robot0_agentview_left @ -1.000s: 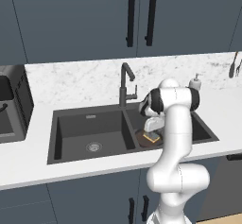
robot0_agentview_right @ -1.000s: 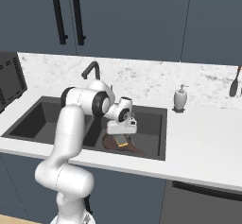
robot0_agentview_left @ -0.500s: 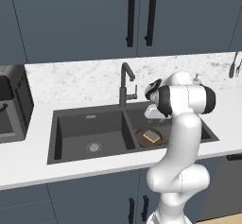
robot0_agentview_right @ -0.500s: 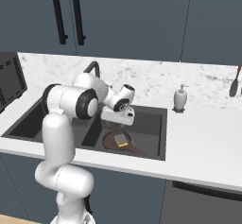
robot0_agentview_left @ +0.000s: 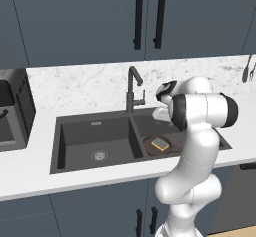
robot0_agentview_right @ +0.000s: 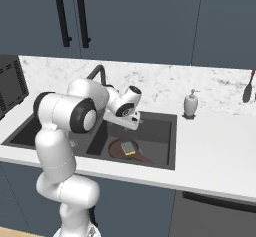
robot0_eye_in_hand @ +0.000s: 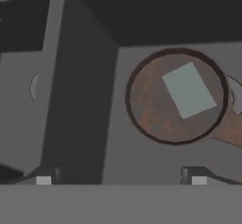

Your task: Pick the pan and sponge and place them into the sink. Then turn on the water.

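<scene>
The tool (robot0_agentview_right: 132, 121) hangs open and empty over the sink's (robot0_agentview_left: 95, 131) right basin, where the sponge (robot0_agentview_left: 160, 143) lies in the pan (robot0_agentview_left: 156, 146) (no water runs), the faucet lever (robot0_agentview_left: 142, 100) just left.

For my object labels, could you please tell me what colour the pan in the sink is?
Dark reddish brown, with a darker rim; the pan shows best in the hand view.

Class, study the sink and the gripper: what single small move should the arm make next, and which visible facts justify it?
Probably swing the open gripper toward the faucet lever. The pan already lies in the right basin of the sink with the sponge resting in it, the gripper holds nothing above them, and no stream falls from the faucet, so only turning on the water seems left.
</scene>
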Motion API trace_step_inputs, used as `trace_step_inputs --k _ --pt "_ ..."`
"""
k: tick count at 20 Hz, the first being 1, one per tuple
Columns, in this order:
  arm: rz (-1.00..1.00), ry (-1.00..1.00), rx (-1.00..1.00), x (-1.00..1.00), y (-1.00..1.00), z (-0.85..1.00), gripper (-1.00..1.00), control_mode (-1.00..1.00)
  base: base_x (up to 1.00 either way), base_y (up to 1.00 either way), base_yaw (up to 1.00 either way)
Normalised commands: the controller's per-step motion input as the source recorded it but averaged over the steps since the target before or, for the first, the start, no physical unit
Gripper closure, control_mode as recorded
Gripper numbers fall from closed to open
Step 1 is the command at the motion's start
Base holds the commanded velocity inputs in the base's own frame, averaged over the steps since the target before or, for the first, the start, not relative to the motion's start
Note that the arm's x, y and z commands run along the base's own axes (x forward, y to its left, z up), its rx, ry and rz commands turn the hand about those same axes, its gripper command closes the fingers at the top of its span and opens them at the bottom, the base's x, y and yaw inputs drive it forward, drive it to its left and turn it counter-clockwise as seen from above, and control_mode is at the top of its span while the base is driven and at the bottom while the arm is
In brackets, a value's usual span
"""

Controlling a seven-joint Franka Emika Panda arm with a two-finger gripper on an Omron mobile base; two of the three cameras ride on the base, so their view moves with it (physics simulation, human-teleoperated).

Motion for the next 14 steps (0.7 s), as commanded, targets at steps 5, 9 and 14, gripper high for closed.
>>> trace_step_inputs --k 5,9,14 --pt "-0.07 -0.20 0.16 0.06 0.05 0.07 -1.00 -1.00 0.00 0.00 0.00" --pt "-0.18 -0.21 0.26 0.29 0.03 0.25 -1.00 -1.00 0.00 0.00 0.00" --pt "-0.20 -0.12 0.14 0.28 0.16 0.23 -1.00 -1.00 0.00 0.00 0.00"
